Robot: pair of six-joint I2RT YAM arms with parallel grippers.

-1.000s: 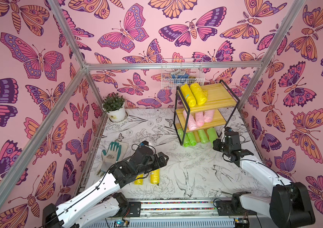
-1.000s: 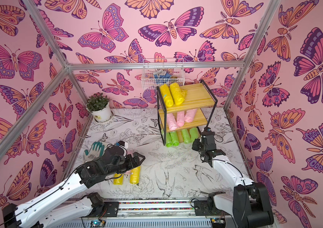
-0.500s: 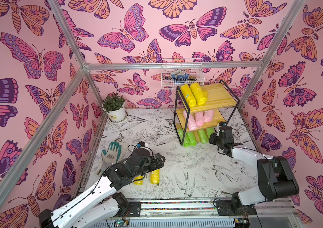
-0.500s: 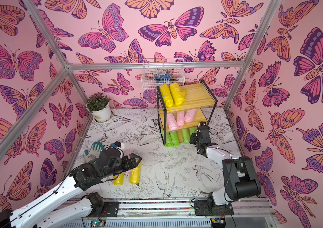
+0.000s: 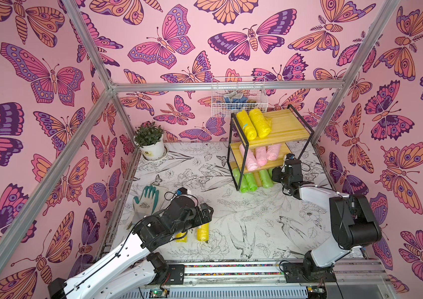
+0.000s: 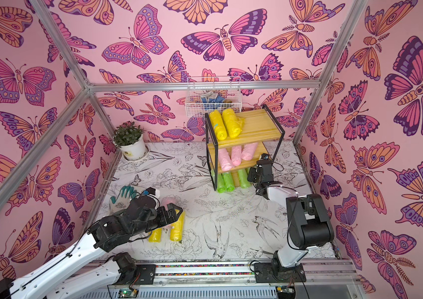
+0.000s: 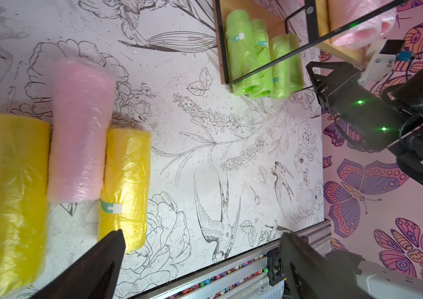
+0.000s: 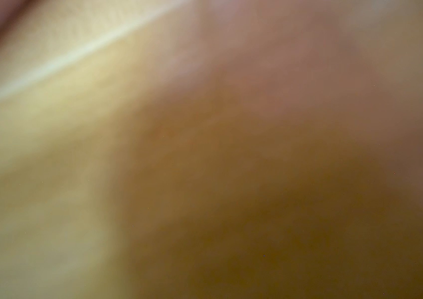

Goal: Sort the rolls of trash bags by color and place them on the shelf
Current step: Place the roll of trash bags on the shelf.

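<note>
In both top views the shelf point(image 5: 289, 126) stood toward 1 o'clock on the bench point(image 5: 251, 222). It carried two shelved yellow rolls point(image 5: 257, 125) on its top tier, three shelved pink rolls point(image 5: 260, 156) on the middle tier and green rolls point(image 5: 253, 181) on the bottom one. The right end effector point(image 5: 275, 175) sat at the 3 o'clock end of the green row; its jaws were hidden, so I could not tell how they stood. Toward 7 o'clock the left end effector point(image 6: 173, 212) hung near two loose yellow rolls point(image 6: 178, 227) and a loose pink roll point(image 6: 167, 202), with a work glove point(image 5: 145, 200) at its 9 o'clock. In the left wrist view the left end effector point(image 7: 202, 234) had its fingers spread wide and empty. There the loose pink roll point(image 7: 79, 129) lay between the two loose yellow rolls point(image 7: 125, 186), against both, and the green rolls point(image 7: 257, 57) lay inside the shelf point(image 7: 311, 23) frame, near the right end effector point(image 7: 334, 88). The right wrist view was only a tan-and-pink blur — nothing could be made out.
</note>
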